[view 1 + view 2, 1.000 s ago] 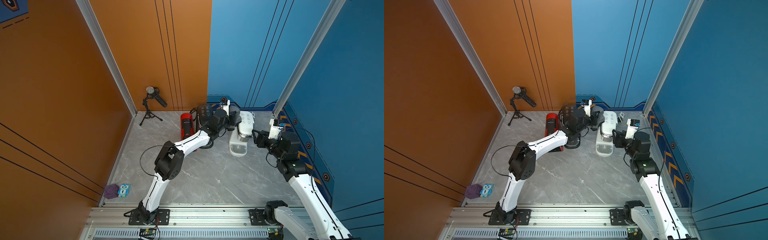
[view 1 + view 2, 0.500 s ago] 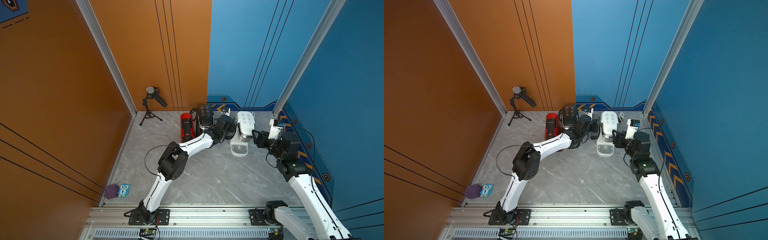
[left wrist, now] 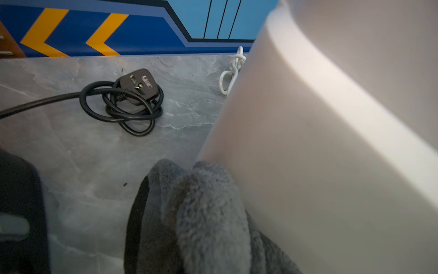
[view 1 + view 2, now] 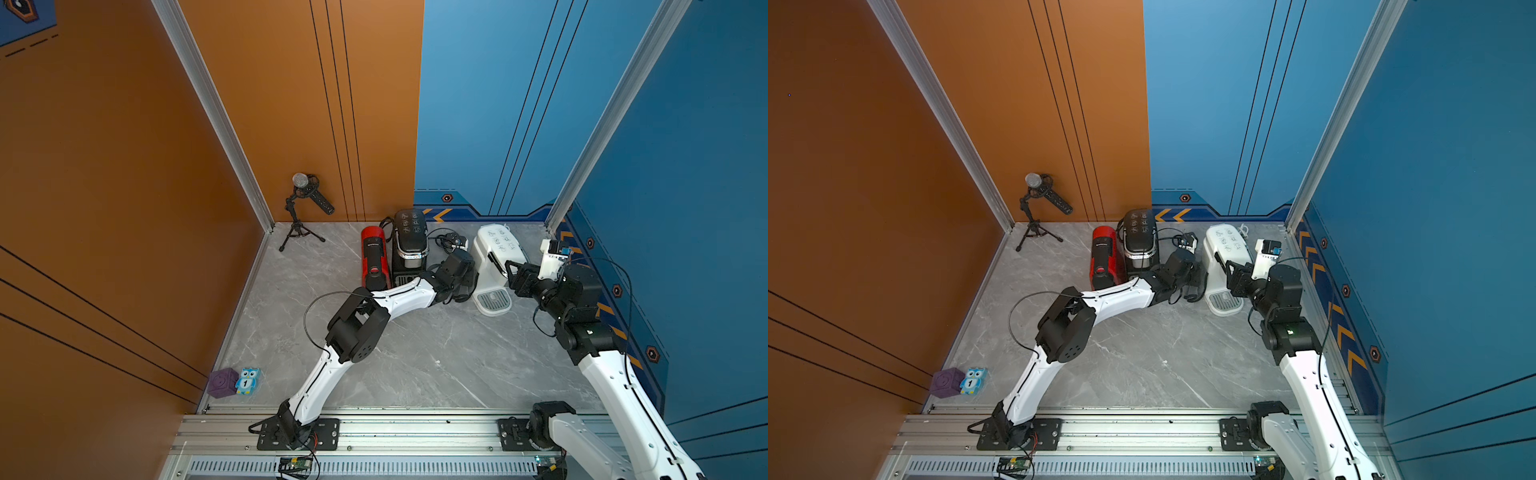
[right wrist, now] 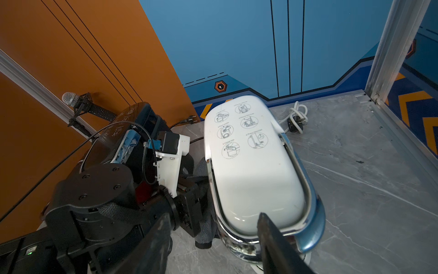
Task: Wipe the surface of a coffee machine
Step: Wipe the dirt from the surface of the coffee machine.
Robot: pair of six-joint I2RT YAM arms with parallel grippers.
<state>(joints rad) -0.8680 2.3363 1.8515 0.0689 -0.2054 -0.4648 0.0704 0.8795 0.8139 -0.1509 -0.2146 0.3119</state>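
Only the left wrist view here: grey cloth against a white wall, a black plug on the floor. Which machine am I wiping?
Observer: The white coffee machine, rightmost of three; the black coffee machine and the red coffee machine stand to its left.
Operator: Where is my right hand?
Observer: The right hand is open, on the opposite side of that machine from your grey cloth, by the chrome handle.
Operator: What is on top?
Observer: A closed lid printed with six instruction pictures.
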